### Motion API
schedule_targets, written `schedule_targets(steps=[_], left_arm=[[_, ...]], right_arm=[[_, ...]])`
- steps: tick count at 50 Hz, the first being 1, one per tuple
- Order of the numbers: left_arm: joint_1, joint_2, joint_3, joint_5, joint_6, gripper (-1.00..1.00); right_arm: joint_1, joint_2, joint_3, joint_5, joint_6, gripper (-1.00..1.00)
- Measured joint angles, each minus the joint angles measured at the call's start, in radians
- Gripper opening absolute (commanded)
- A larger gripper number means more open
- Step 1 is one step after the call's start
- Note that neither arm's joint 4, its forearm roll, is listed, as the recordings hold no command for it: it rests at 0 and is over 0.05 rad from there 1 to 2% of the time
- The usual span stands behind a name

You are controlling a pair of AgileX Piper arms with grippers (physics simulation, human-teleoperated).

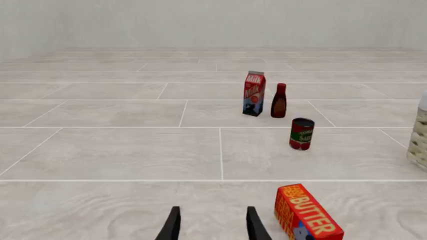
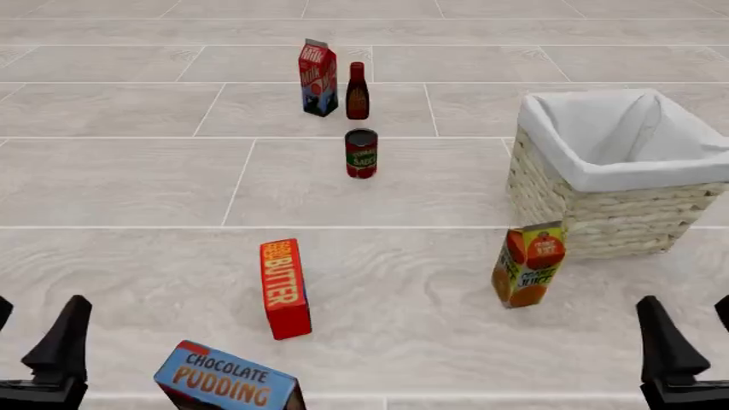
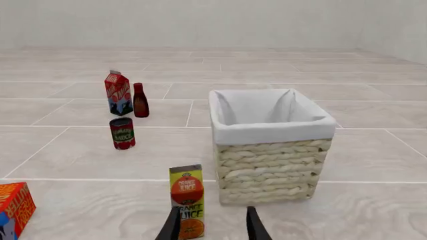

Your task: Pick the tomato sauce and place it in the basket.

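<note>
Tiled surface; both grippers' jaws parted, holding and touching nothing.

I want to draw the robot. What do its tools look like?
Both tools are plain black. The left tool and the right tool each have two thin, pointed fingers that taper like blades. No cables or markings show, and the arms behind them are out of view.
</note>
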Motion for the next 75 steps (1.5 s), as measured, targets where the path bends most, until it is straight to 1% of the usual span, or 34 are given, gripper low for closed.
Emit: schedule_targets(steps=[7,15,39,62,75], left_arm=[[0.0,0.002,-0.001,-0.001,0.0,1.0],[0.0,0.004,-0.002,-0.001,0.0,1.0],[0.0,0.004,-0.003,-0.001,0.0,1.0],[0.0,0.005,-0.003,-0.001,0.0,1.0],[0.0,0.005,-0.003,-0.001,0.0,1.0]], right_arm=[[0.008,0.028,-0.009,-0.014,-0.014,1.0],[0.024,0.119,-0.026,-0.073,-0.043,1.0],[0.097,0.531,-0.149,-0.308,-0.107,1.0],[0.198,0.877,-0.297,-0.448,-0.144,1.0],[0.261,1.034,-0.388,-0.484,-0.156,1.0]])
